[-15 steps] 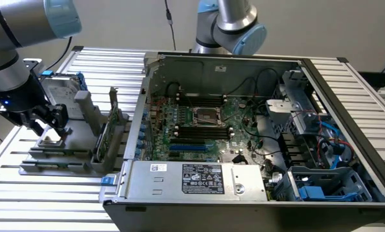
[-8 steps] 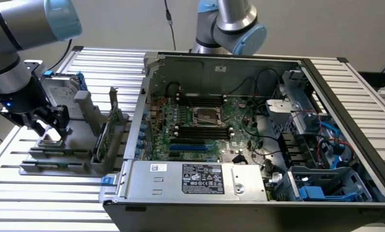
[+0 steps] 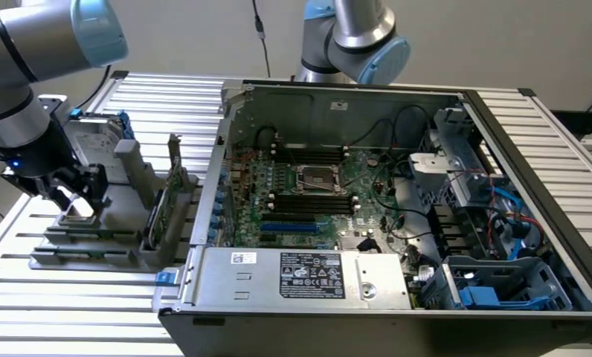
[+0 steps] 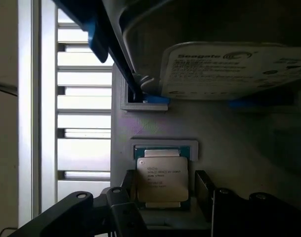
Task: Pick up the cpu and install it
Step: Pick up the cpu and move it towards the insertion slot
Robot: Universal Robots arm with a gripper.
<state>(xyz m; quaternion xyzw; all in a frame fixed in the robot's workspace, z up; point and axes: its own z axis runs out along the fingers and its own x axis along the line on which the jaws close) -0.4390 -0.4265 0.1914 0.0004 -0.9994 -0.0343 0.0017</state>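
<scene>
The cpu (image 4: 161,180) is a small square chip with a shiny silver top. It lies in a shallow recess of a grey holder block (image 4: 239,143) beside the computer case. My gripper (image 4: 165,193) is lowered over it and open, with one dark finger on each side of the chip and no visible clamp on it. In the exterior view the gripper (image 3: 75,202) hangs low over the holder (image 3: 88,242) at the exterior view's left, with the chip (image 3: 79,215) showing pale between the fingers. The dark metal-framed socket (image 3: 316,178) sits in the middle of the motherboard, far from the gripper.
A silver hard drive (image 4: 229,69) with blue rails stands in the holder just beyond the chip. An upright card (image 3: 162,204) stands in the holder on the side nearest the open computer case (image 3: 534,223). A second robot arm (image 3: 361,44) rises behind the case. The table is slatted aluminium (image 3: 58,305).
</scene>
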